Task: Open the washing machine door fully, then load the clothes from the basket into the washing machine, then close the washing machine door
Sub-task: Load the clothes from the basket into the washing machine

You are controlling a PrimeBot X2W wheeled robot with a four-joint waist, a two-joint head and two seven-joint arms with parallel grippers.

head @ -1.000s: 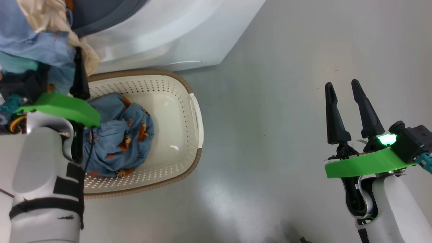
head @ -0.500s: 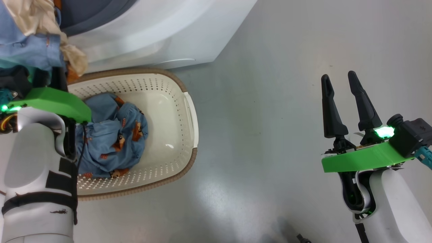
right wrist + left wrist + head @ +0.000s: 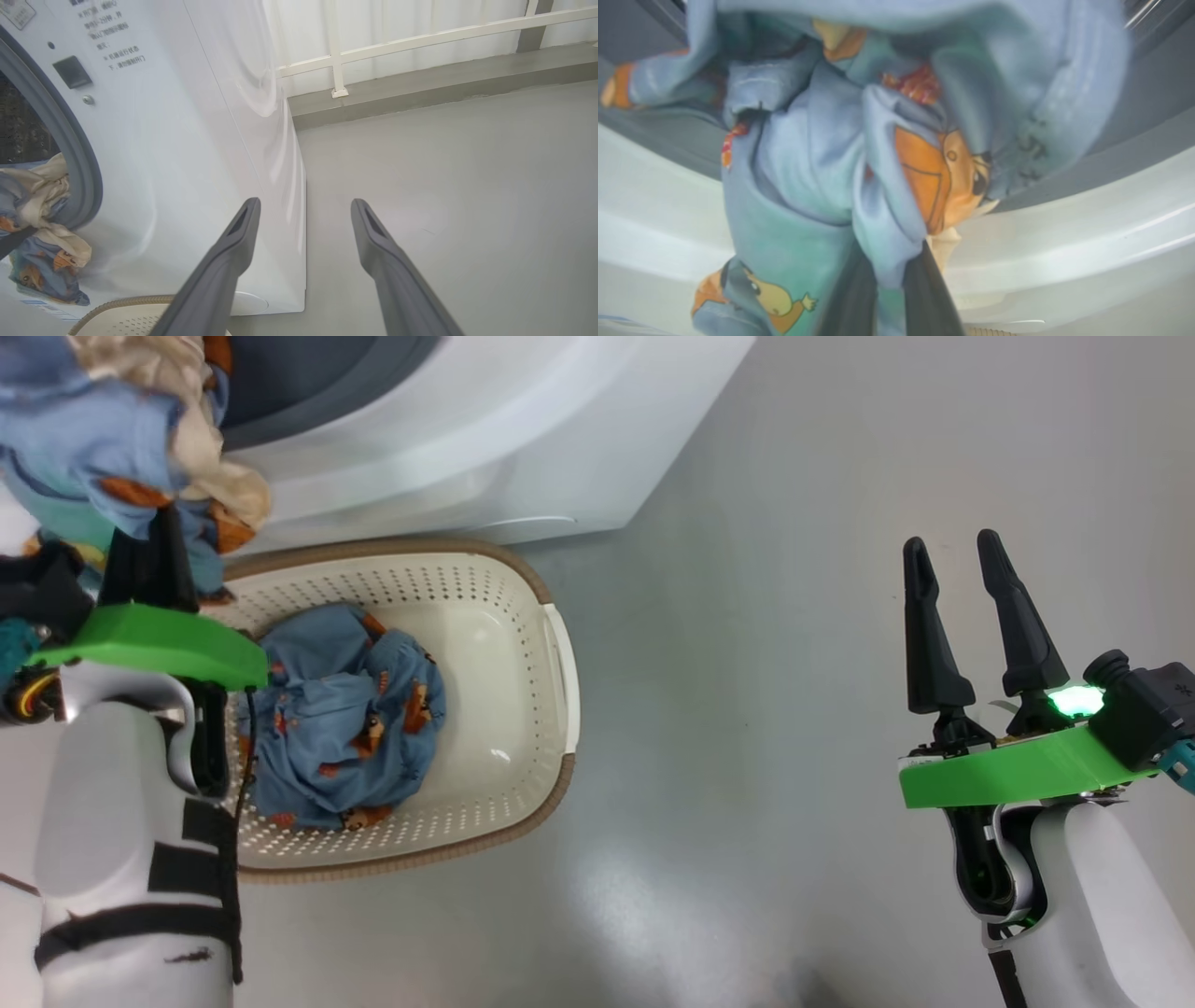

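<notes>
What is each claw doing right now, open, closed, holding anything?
Left claw: closed on a bundle of clothes at the washing machine opening.
Right claw: open, holding nothing.

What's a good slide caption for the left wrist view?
Left end effector holding bunched clothes at the washing machine opening.

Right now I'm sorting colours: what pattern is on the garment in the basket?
The garment is blue with small orange prints; head view best.
</notes>
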